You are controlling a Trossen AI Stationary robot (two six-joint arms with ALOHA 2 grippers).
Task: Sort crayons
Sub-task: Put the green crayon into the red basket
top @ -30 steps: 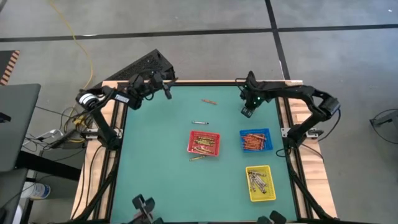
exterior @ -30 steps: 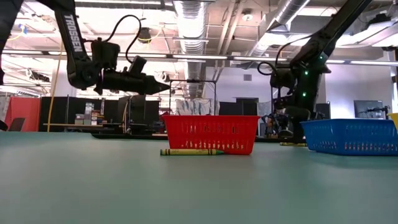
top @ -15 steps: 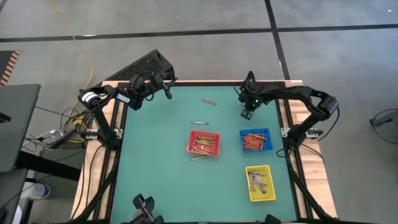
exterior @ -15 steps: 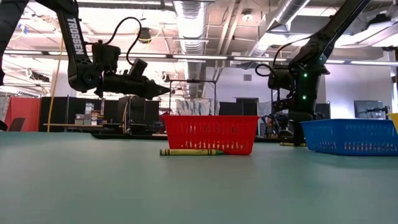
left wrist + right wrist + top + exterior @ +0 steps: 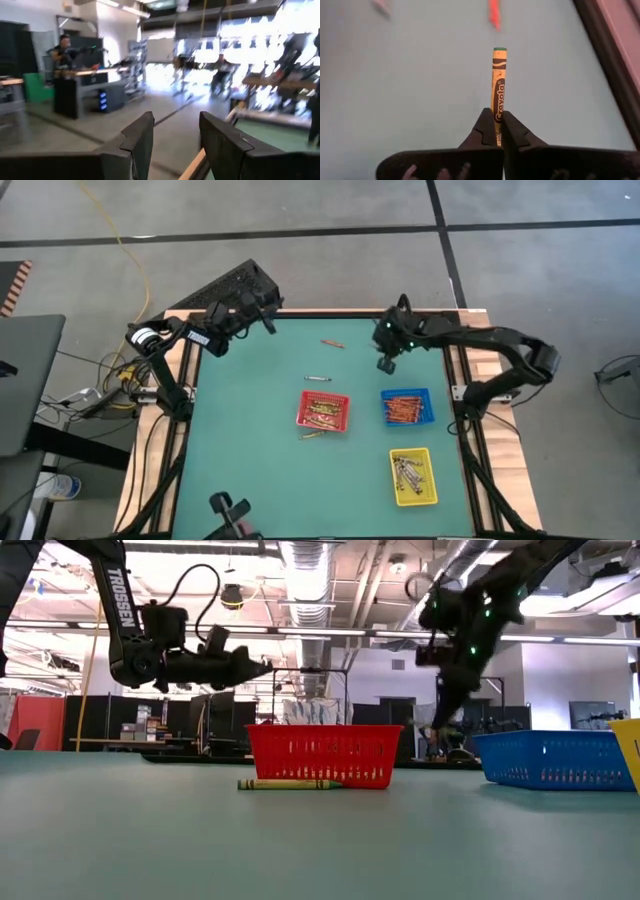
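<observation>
Overhead, the right gripper (image 5: 386,364) hung above the far right part of the green table (image 5: 250,440), its fingers (image 5: 485,131) pinched together on a yellow-wrapped crayon (image 5: 497,95). Light lettering on a black oval down that wrapper read "Crayola", with black wavy bands near its green tip. From table height the same gripper (image 5: 440,722) pointed down, well above the tabletop. The left gripper (image 5: 268,326) waited at the far left corner of the table, raised, its fingers (image 5: 137,142) standing apart with nothing between them; white letters on that arm's link (image 5: 118,598) read "TROSSEN".

Other crayons sat sorted in three small trays: a red tray (image 5: 324,411) near the middle, a blue tray (image 5: 406,407) to its right holding orange sticks, and a yellow tray (image 5: 413,476) nearer the front right holding grey ones. A loose crayon (image 5: 316,435) lay just beside the red tray's front edge; its label could not be read. An orange crayon (image 5: 333,342) lay near the far edge, and a grey one (image 5: 318,378) lay between it and the red tray.
</observation>
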